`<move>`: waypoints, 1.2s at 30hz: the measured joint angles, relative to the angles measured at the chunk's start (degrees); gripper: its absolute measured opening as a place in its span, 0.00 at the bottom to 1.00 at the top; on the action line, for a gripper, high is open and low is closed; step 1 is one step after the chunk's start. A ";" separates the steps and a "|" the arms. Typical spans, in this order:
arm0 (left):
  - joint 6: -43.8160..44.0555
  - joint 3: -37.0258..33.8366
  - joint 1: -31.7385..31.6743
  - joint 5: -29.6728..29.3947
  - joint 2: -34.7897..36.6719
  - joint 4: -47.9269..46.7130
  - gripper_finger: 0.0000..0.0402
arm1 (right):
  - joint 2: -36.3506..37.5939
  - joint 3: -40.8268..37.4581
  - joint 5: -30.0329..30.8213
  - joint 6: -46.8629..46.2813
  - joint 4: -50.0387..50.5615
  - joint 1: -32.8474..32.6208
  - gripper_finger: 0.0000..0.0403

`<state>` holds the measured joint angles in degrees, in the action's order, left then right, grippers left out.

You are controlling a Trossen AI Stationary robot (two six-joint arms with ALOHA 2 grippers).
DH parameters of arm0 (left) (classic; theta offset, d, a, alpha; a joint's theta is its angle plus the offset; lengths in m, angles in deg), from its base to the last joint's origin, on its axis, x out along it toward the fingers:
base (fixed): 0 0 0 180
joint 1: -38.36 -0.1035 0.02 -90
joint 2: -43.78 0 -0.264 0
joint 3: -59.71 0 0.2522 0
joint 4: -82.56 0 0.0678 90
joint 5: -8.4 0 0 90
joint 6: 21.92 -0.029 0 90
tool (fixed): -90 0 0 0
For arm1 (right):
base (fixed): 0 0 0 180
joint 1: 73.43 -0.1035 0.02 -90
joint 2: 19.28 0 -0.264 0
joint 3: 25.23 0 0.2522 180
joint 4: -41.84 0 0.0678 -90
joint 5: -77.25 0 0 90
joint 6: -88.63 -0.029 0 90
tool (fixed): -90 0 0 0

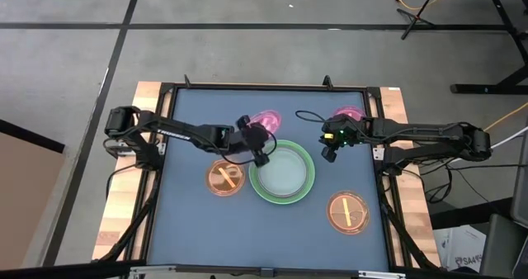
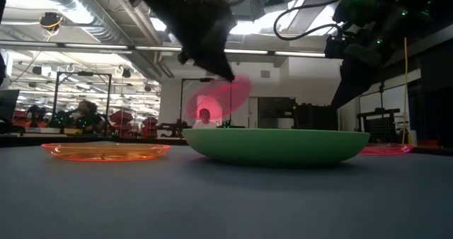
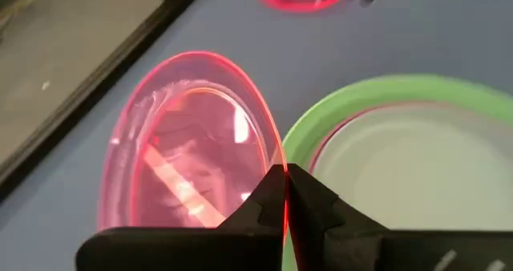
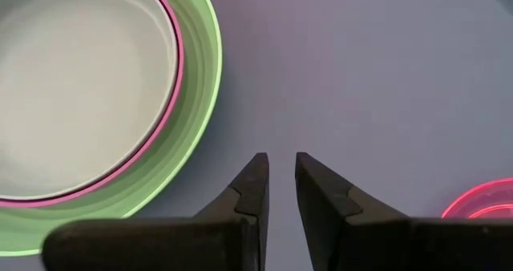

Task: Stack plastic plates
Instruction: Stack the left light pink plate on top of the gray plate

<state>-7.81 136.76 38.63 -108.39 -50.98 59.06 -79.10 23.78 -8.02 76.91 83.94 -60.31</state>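
Note:
My left gripper (image 1: 261,151) is shut on a small translucent pink plate (image 3: 192,143), which is lifted and tilted beside the far-left rim of the large green plate (image 1: 309,180). The green plate sits mid-table with the magenta plate (image 4: 178,70) and the pale blue-grey plate (image 1: 282,172) nested inside it. My right gripper (image 4: 280,160) hovers over bare table to the right of that stack, fingers a little apart, touching nothing. The second pink plate (image 1: 350,114) lies flat near the far right. Two orange plates (image 1: 225,179) (image 1: 348,212) lie flat left and near-right of the stack. My left gripper pinches the pink plate's rim (image 3: 282,171) between its two fingers, at the edge nearest the green plate. The fingers come slanting down from the table's left. The plate is lifted clear of the table (image 2: 223,96) and stands steeply tilted on edge, reaching away from the fingers toward the far side.
A black frame (image 1: 264,87) borders the table, with wooden boards outside it left and right. A black cable (image 1: 309,114) loops by the right arm. Bare blue-grey table surface lies along the near edge (image 1: 272,238) and between the stack and the right gripper.

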 joint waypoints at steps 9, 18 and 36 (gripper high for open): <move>-1.18 3.31 4.84 0.04 0.00 0.64 0.00 | -0.01 0.00 0.00 0.00 0.00 0.02 0.14; -0.78 3.42 10.50 0.26 -1.35 7.45 0.00 | 0.00 0.00 0.00 0.00 0.00 0.01 0.14; -1.18 3.34 14.87 2.10 -9.60 13.89 0.00 | -0.05 0.02 -0.02 0.00 0.06 0.02 0.14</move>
<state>-9.00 140.10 53.50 -106.29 -60.58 72.95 -79.15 23.80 -8.04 76.91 84.00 -60.29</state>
